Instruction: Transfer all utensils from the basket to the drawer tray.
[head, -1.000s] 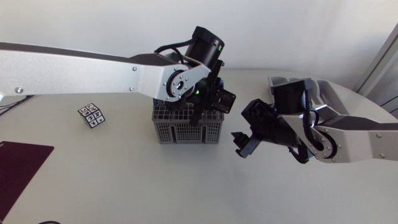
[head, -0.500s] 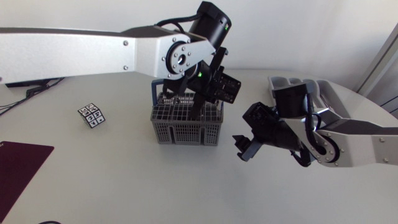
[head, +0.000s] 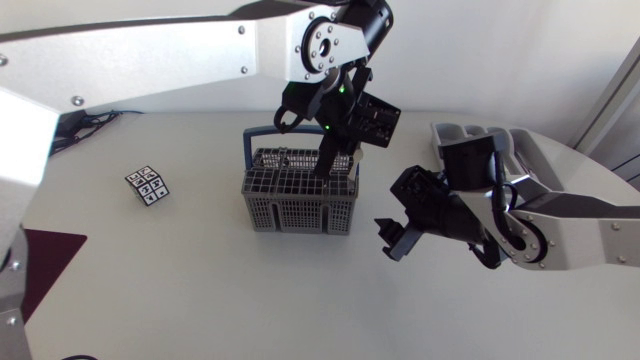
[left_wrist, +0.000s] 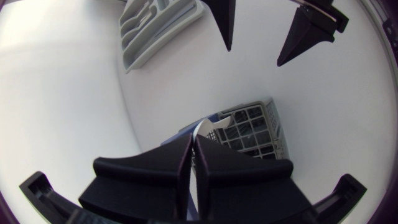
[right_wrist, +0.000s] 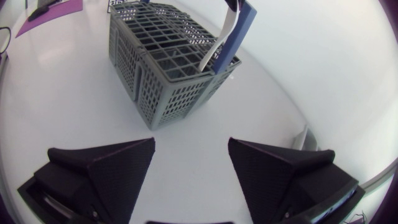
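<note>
1. Our right gripper (right_wrist: 191, 147) hangs wide open and empty over the surface (head: 200, 290), beside the basket (head: 295, 205).
2. Our left gripper (left_wrist: 192, 140), above the basket, is closed on a white utensil (right_wrist: 218, 39) — lower end inside.
3. The drawer tray (left_wrist: 158, 28) lies beyond.

My left arm (head: 180, 45) is spanning the table from the left side and hanging its gripper (head: 325, 168) over the grey basket (head: 290, 210), with the fingers pointing down into the basket's right end. The basket's blue handle (head: 262, 134) is standing up at its far rim. My right gripper (head: 385, 236) is hovering just right of the basket, fingers spread, touching nothing. The drawer tray (head: 462, 130) is lying behind my right arm (head: 570, 215), partly covered. A patterned cube (head: 147, 186) is sitting well left of the basket, and a dark red mat (head: 50, 265) is lying at the near left.
</note>
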